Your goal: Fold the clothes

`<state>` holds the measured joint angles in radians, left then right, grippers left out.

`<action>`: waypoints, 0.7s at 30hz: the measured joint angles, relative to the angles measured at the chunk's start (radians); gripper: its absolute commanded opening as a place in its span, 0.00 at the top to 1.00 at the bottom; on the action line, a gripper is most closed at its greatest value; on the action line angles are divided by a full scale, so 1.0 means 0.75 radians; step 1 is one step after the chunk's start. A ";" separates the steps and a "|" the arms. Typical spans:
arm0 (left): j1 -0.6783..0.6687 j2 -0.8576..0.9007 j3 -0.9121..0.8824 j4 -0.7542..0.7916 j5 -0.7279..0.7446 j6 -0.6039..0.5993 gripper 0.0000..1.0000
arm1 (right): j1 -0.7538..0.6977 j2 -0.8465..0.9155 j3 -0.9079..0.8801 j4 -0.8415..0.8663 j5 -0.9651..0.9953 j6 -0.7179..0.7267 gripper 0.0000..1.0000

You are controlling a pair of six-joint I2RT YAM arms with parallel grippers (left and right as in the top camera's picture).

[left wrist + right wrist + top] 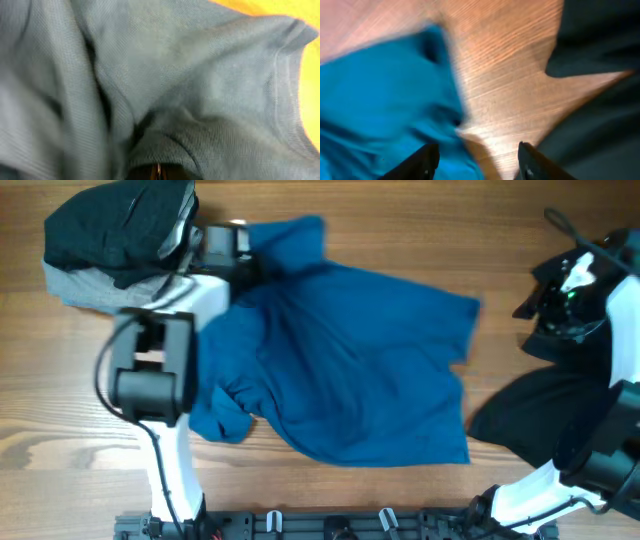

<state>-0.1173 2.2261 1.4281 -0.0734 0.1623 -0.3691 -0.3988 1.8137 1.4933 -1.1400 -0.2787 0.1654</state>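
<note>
The deep-blue shirt lies spread and wrinkled across the middle of the table. My left gripper is at the shirt's far left part. In the left wrist view the blue fabric fills the frame and bunches over the jaws, which seem shut on it. My right gripper is at the right, apart from the shirt. In the right wrist view its fingers are partly open and empty above bare wood, with the shirt's edge on the left and a loose black garment on the right.
A folded pile stands at the far left: a black piece on a pale grey piece. The loose black garment lies at the right near my right arm's base. The table is wooden.
</note>
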 measured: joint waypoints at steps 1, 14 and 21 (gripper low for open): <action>0.070 0.018 0.024 -0.001 0.058 -0.013 0.92 | 0.011 0.001 -0.062 0.068 -0.001 -0.009 0.44; 0.014 -0.211 0.116 -0.489 0.383 0.123 0.43 | 0.336 0.159 -0.480 1.298 -0.126 -0.022 0.30; -0.064 -0.722 0.117 -0.768 0.333 0.176 0.36 | 0.378 0.360 -0.460 1.677 -0.197 0.085 0.46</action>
<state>-0.1654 1.6848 1.5162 -0.6495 0.4118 -0.2367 -0.1154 2.0838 1.1484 0.1181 -0.4263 0.2295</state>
